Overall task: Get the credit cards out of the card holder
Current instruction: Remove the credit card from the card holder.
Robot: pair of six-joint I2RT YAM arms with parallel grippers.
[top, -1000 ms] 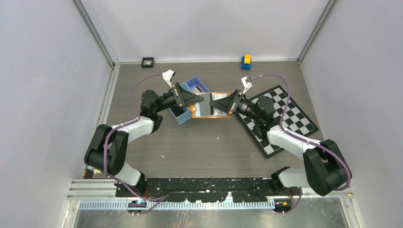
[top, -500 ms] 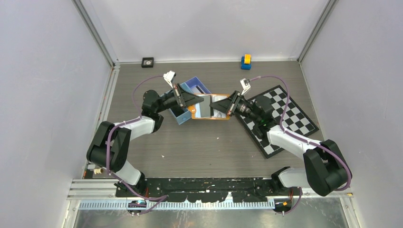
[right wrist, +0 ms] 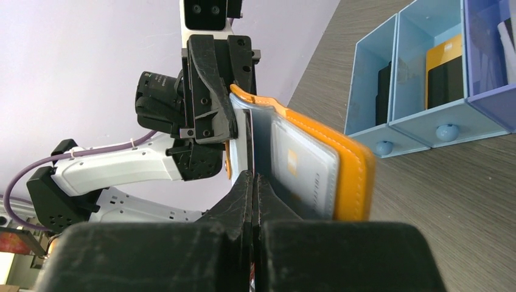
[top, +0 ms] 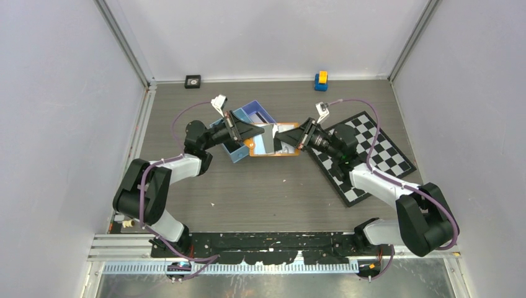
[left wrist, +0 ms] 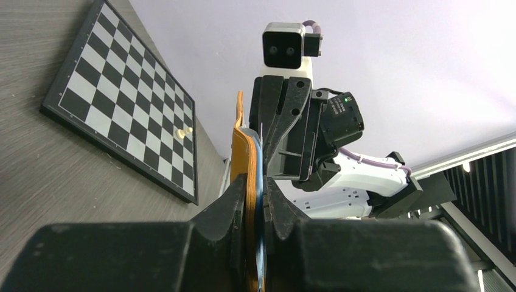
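Two clamps, one card holder [right wrist: 348,163]: held above mid-table, just right of the blue tray [right wrist: 426,115], long axis running left to right between the arms. Left gripper [left wrist: 256,193] nearly closed, biting the orange cover along with a blue-grey edge. Right gripper [right wrist: 252,182] pinched fully together on what looks like a dark card [right wrist: 243,146]. Likely needed next: a pull rightward along that axis, away from the left clamp.

The orange card holder [top: 273,149] is held open, pale inside up, above the table's [top: 260,192] far middle; pale credit cards [right wrist: 301,170] fill its sleeves
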